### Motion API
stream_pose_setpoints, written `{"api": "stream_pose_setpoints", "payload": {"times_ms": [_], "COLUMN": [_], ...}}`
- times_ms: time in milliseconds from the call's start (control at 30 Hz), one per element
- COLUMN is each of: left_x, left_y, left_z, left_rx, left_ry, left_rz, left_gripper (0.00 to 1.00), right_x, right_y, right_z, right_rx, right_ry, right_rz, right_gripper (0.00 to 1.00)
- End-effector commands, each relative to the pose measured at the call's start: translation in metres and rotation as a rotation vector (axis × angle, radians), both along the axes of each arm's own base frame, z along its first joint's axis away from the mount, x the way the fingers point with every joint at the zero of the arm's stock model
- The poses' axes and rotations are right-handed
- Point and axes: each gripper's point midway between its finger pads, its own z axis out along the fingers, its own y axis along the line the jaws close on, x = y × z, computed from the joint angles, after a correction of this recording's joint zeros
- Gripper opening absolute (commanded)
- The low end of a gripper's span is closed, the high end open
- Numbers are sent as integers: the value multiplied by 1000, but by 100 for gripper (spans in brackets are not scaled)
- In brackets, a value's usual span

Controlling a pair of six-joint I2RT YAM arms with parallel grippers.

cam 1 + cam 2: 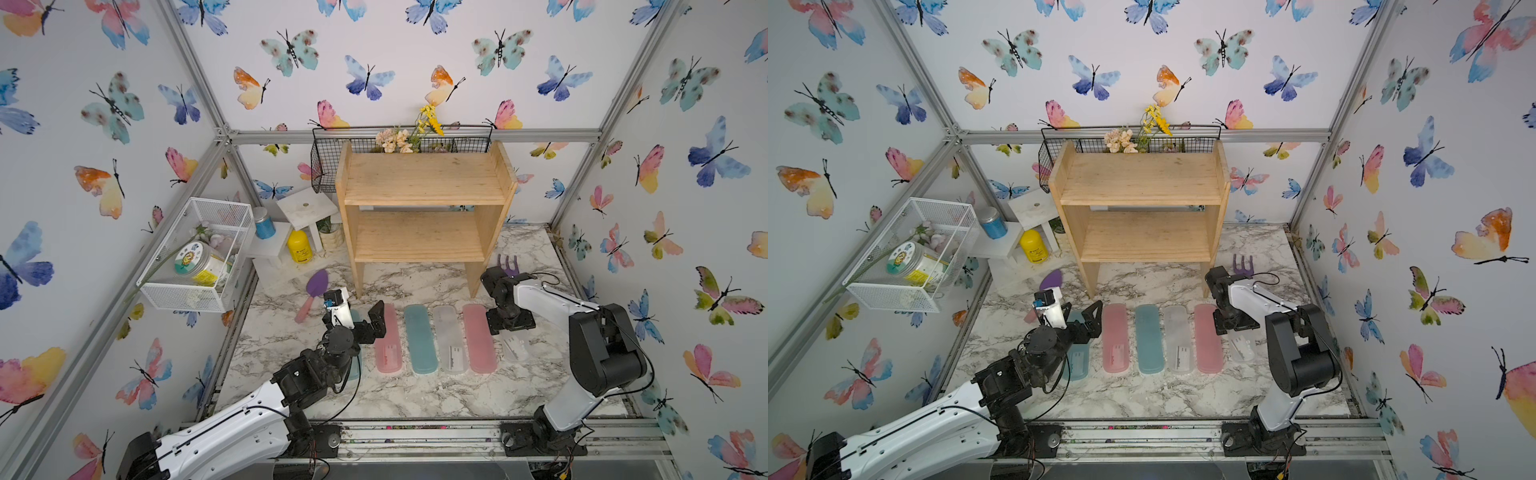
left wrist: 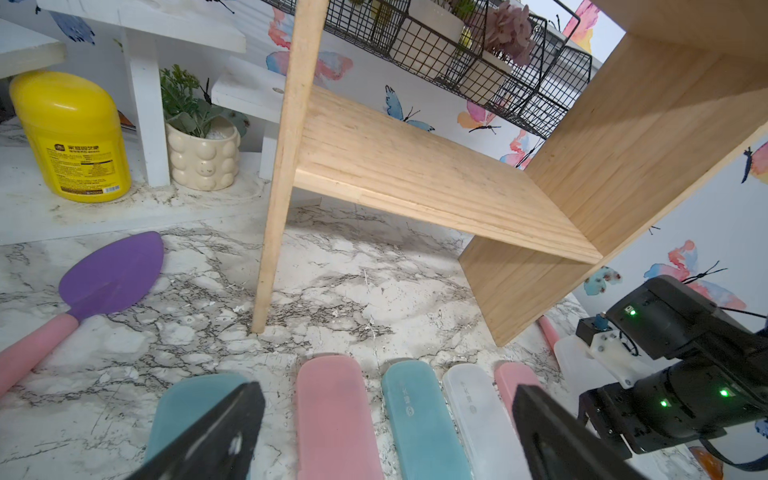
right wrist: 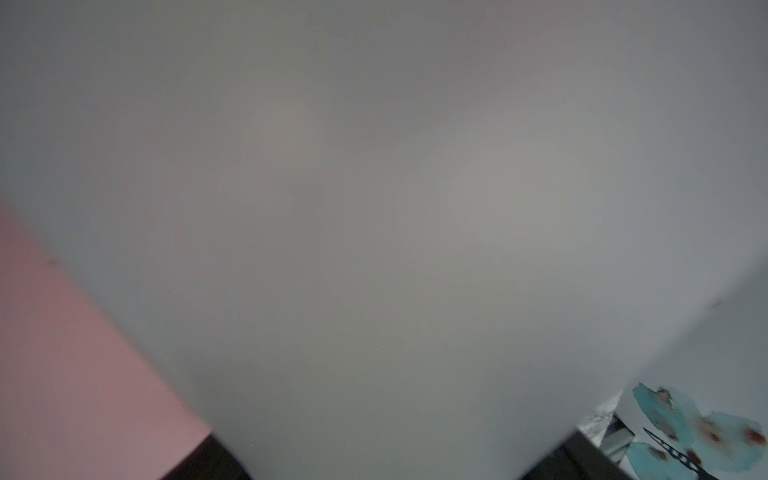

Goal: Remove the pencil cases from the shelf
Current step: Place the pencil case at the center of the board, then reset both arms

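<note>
Pencil cases lie in a row on the marble bench (image 1: 399, 399) in front of the shelf (image 1: 424, 208), whose two tiers show bare wood in both top views. From the robot's left the row runs: a teal case (image 1: 1077, 357) partly under the left arm, a pink case (image 1: 388, 338), a second teal case (image 1: 420, 338), a frosted clear case (image 1: 449, 338), a second pink case (image 1: 480, 338) and a second clear case (image 1: 515, 347). The left hand (image 1: 365, 320) hovers above the near-left end of the row with its jaws spread wide and nothing between them. The right hand (image 1: 509, 322) is clenched on the far end of the second clear case, whose frosted surface fills the right wrist view. A purple trowel (image 1: 313, 291) lies left of the shelf; a purple fork (image 1: 508, 264) lies by its right leg.
</note>
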Motion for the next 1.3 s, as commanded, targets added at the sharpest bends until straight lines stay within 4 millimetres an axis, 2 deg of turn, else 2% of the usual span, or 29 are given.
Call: {"api": "stream_pose_setpoints", "payload": {"times_ms": [0,67,133,200,267,433,533,667,733,867,967,1100,1267], "left_x": [-2,-2,-3,-3,-3,0,5,25,41,68,83,98,105], "left_y": [-2,-1,0,2,6,12,21,45,66,102,122,135,162], "left_z": [0,0,-1,0,2,11,15,8,3,3,1,-15,-42], "left_rx": [-24,-22,-17,-12,-6,25,46,72,76,151,246,326,380], "left_ry": [3,7,11,12,8,-8,-9,23,41,34,35,53,40], "left_rz": [-19,-18,-15,-7,7,41,98,173,221,317,381,388,426], "left_gripper": [99,99,99,99,99,99,99,99,99,99,99,99,99], "right_x": [4,5,7,6,6,13,25,47,55,64,69,72,81], "right_y": [9,10,13,13,12,12,16,17,15,-2,-19,-38,-68], "right_z": [-6,-8,-8,-9,-8,8,36,98,128,176,196,206,189], "right_rx": [57,62,77,77,73,89,123,188,213,204,163,105,112], "right_ry": [-7,-6,-9,-9,-18,-84,-189,-467,-630,-894,-966,-1001,-1026], "right_rz": [-19,-20,-22,-23,-25,-32,-38,-44,-39,-75,-119,-139,-210], "right_gripper": [67,74,87,95,99,99,99,99,99,99,99,99,99]}}
